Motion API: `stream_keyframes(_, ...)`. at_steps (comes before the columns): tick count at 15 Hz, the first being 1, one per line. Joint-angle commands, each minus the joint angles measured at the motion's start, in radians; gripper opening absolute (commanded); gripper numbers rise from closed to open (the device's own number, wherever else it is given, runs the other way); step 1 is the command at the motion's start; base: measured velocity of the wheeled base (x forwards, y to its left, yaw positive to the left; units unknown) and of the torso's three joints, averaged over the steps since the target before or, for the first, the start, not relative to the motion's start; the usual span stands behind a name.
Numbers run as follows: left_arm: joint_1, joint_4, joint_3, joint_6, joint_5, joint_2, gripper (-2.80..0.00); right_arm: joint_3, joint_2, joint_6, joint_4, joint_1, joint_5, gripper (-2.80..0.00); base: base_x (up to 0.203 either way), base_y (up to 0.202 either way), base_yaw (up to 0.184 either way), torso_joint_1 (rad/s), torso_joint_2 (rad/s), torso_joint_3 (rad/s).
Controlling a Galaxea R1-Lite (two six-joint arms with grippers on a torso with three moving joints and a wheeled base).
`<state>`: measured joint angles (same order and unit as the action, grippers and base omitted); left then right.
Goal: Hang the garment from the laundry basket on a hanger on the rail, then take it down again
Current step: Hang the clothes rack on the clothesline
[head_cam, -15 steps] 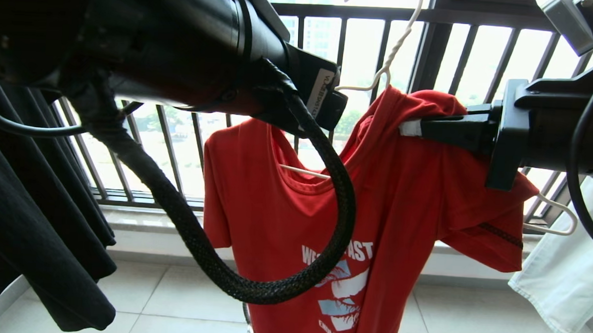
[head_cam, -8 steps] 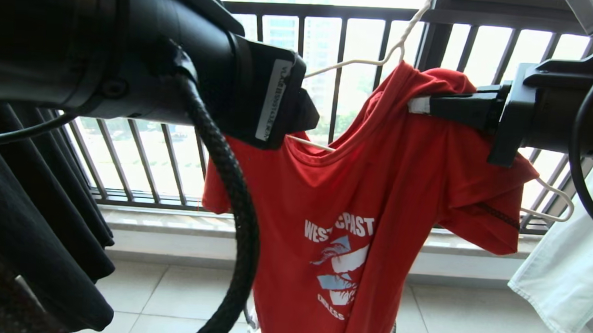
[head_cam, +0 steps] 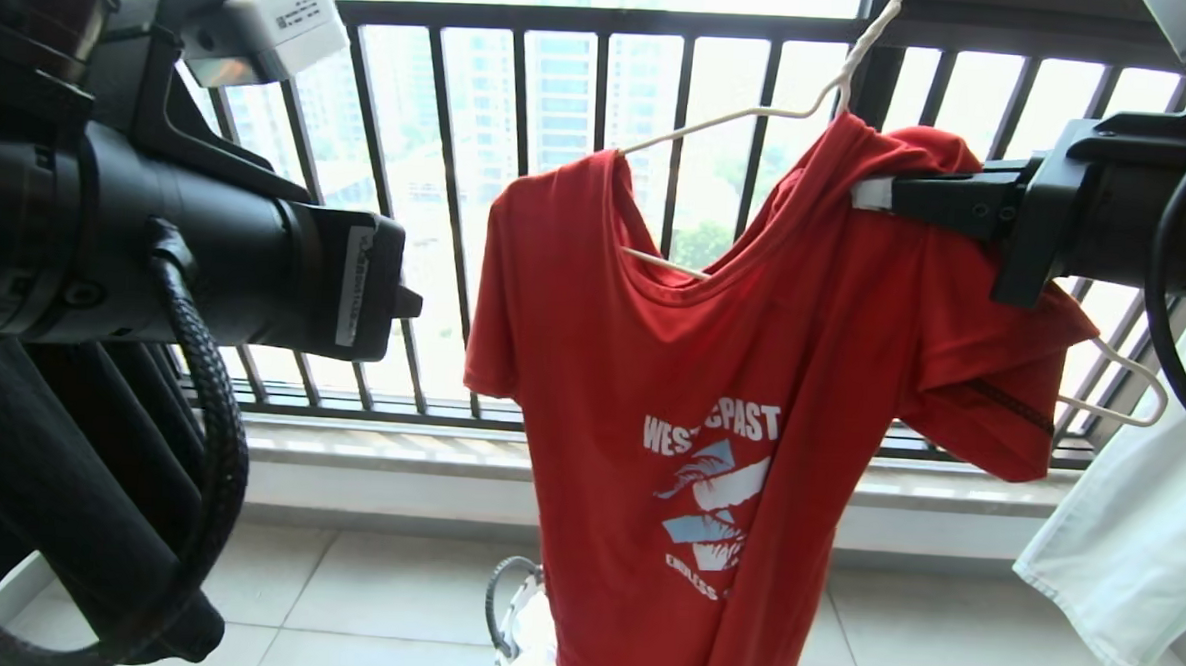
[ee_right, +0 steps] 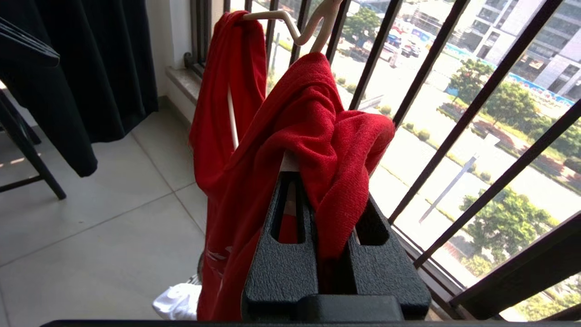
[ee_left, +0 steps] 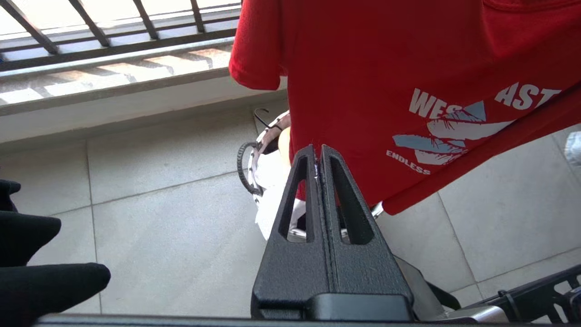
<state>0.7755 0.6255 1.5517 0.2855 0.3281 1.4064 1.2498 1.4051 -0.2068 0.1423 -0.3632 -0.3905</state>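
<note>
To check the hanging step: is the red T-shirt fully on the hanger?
Only partly. The red T-shirt hangs crooked: the hanger end sticks out bare beyond one sleeve.

Head cam: looks forward, slightly down, at the window railing (head_cam: 598, 223), close range; red T-shirt (head_cam: 711, 378) fills centre, both arms crowd the frame edges. Left wrist cam: sits behind the left gripper (ee_left: 317, 150), aims down at the tiled floor (ee_left: 159, 218) and the shirt's lower half, laundry basket (ee_left: 254, 168) below. Right wrist cam: behind the right gripper (ee_right: 317, 181), very close on the shirt's shoulder, facing out through the bars to the street. Shared by all three: shirt, railing, floor. Hanger (head_cam: 722, 128): head and right wrist only.
</note>
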Motion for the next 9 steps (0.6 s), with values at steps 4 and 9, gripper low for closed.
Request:
stream_keyframes(4, -0.142, -0.084, -0.073, 0.001, -0.161, -0.037, -2.80, -0.012, -0.025, 0.000, -0.003, 0.060, 0.019, -2.80, 0.000, 0.000, 0.000, 0.000, 0.00, 0.000)
stream_keyframes(9, -0.173, -0.089, -0.068, 0.000, -0.167, 0.006, -2.80, -0.053, -0.089, 0.000, -0.005, 0.126, 0.020, -2.80, 0.000, 0.000, 0.000, 0.000, 0.00, 0.000)
